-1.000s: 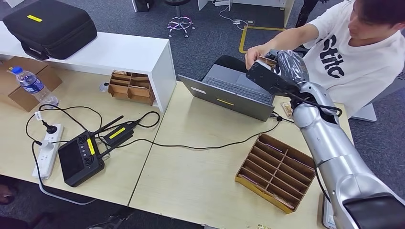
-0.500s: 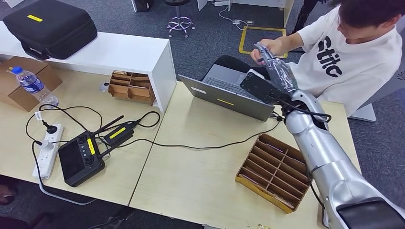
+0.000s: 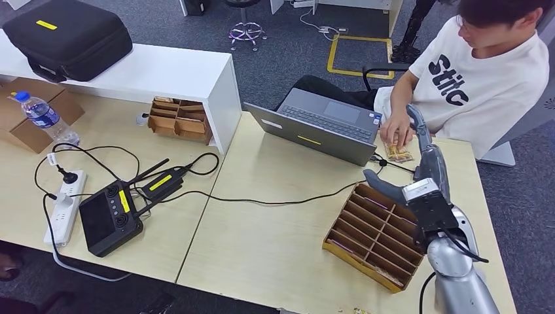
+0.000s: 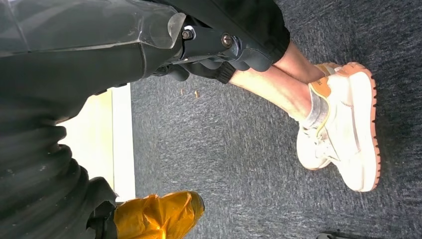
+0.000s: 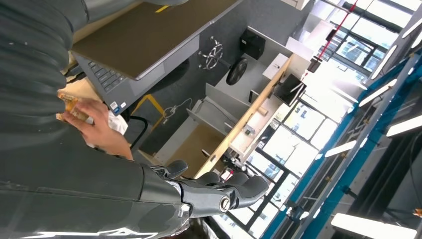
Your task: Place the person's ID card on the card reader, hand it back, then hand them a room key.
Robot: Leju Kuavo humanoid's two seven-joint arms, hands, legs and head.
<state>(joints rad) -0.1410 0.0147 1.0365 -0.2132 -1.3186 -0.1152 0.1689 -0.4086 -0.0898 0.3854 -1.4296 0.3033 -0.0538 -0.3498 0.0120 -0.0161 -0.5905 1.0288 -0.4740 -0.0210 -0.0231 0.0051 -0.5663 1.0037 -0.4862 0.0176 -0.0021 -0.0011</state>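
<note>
Showing the person's shoe (image 4: 343, 129), floor under left robot hand (image 4: 219, 59).

Matt pale wood table (image 3: 275, 242); brown cardboard divider tray (image 3: 376, 235); grey metal laptop (image 3: 321, 124).

Even bright light, window glare, sharp

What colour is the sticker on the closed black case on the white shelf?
Yellow sticker on the black case, best in the head view.
</note>
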